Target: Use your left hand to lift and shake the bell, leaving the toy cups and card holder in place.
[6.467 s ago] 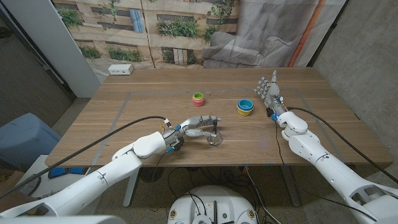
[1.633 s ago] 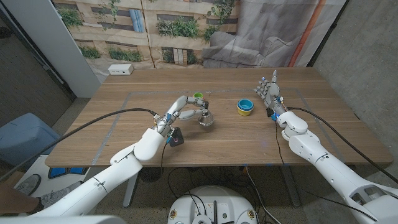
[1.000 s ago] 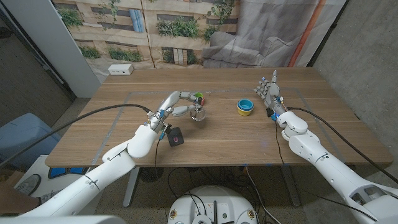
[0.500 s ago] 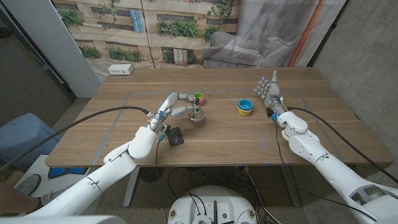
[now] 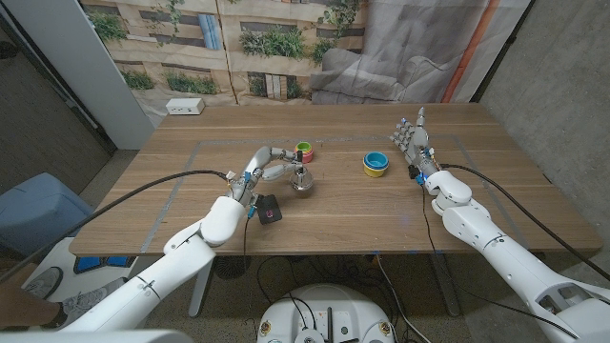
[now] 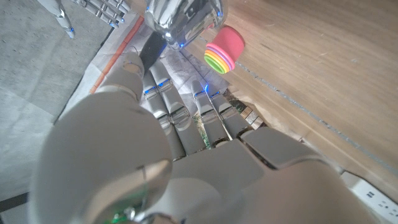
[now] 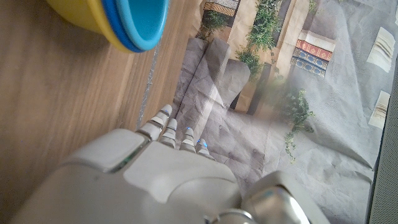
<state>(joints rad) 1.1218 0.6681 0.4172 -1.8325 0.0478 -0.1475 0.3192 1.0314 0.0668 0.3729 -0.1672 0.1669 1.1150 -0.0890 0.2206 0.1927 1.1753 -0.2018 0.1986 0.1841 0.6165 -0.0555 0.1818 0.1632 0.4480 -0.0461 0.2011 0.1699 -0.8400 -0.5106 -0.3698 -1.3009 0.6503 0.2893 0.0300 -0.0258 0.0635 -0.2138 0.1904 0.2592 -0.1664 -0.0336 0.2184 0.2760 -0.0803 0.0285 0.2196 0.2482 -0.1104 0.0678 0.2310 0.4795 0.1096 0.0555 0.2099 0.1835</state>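
**Bell up and mid-shake near the pink cup**

Left robot hand (image 5: pixel 272 164) closed around the silver bell (image 5: pixel 301 182), gripping it from the side, bell apparently hanging clear of the table (image 5: pixel 191 181) just on the near side of the pink stacked toy cup (image 5: pixel 304 151). Seen along the left wrist: fingers (image 6: pixel 163 87) reaching onto the shiny bell (image 6: pixel 183 17), pink cup (image 6: pixel 224 48) just beside it. Blue and yellow toy cup (image 5: pixel 375 164) well off to the right, untouched. Right robot hand (image 5: pixel 412 141) standing upright at the far right, fingers spread, holding nothing. Black card holder on the table close by the left wrist.

Step in hand, by the look of it: the shake itself, lift already done. Next call: short wrist swings, kept clear of the pink cup so close behind, then a gentle set-down.

Against half a second back: bell and hand shifted a touch nearer and lower. Against the earliest frame: bell carried from the near middle up towards the pink cup.
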